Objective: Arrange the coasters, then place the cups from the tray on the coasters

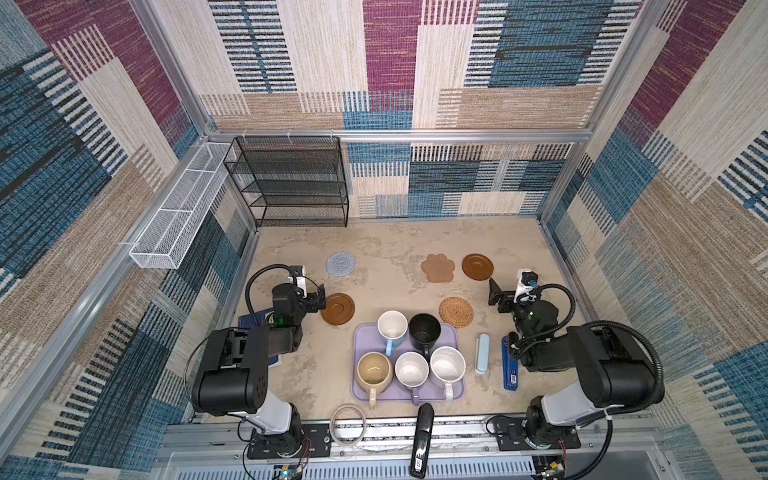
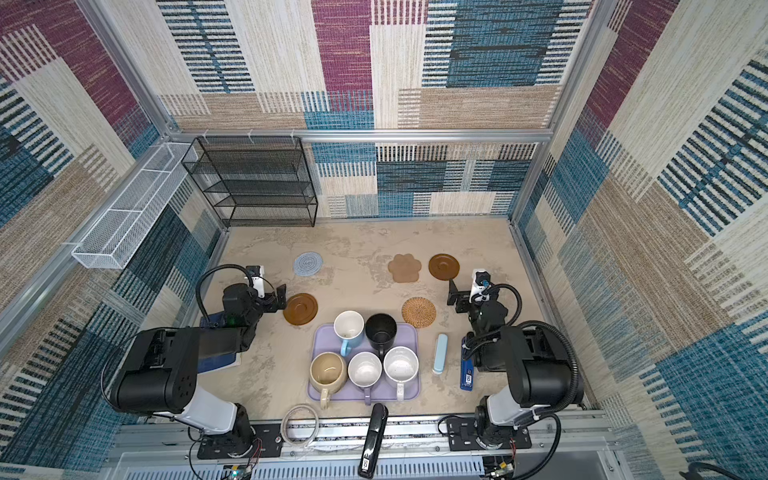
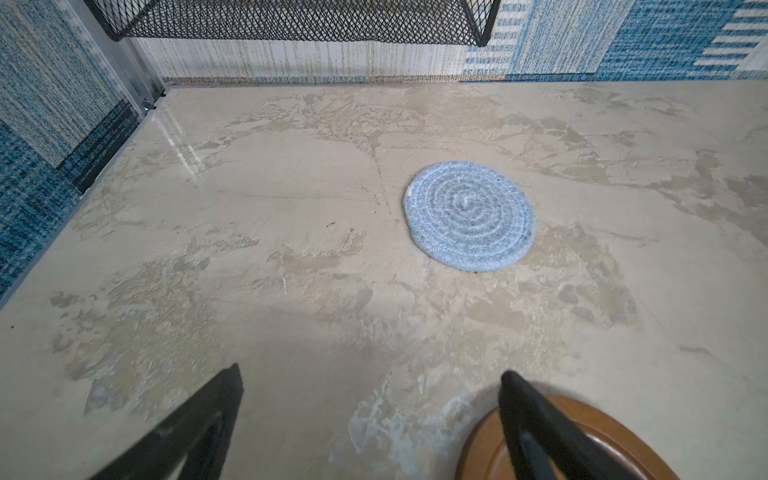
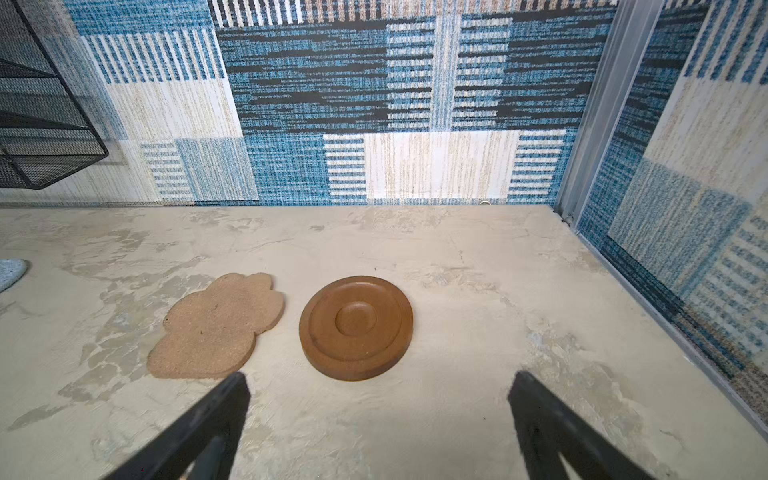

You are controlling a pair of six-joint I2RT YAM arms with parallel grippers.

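Left wrist view: mottled beige tabletop [image 3: 291,208], patchwork-patterned walls [image 3: 623,41].

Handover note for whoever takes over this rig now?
Left end effector: open, empty, one finger over the edge of the near brown disc coaster.
Right end effector: open, empty, facing the paw coaster and far brown disc coaster.
Blue-grey coaster and rattan coaster lie on the table.
Five cups (light blue, black, beige, lavender, speckled) stand on the tray.
Done: no cup placed.
To do: finish arranging coasters, move every cup.
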